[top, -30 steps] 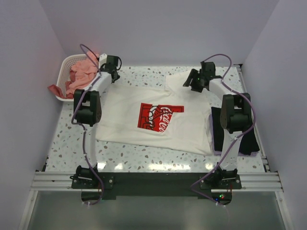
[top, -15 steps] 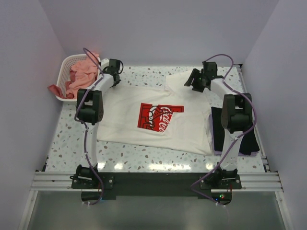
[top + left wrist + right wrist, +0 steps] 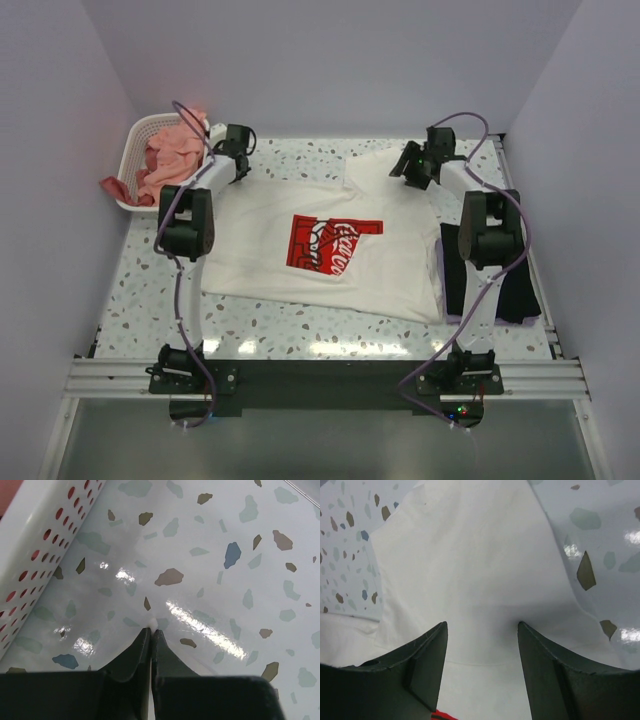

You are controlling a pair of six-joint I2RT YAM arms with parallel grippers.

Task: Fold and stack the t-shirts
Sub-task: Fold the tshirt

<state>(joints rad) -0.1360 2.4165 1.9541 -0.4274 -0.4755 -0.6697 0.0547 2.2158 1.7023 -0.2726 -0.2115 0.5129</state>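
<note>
Left gripper is pressed together at the far left corner of the cream tee, with only a white sliver at its tips, so I cannot tell whether it has cloth; the tee lies flat on the table, long axis left to right; right gripper hangs spread over the far right sleeve, the nearer arm there.

Looking down past right gripper, jaws wide apart, onto cream-white t-shirt spread over speckled table. Sliver of red print at bottom edge, beside left finger.
</note>
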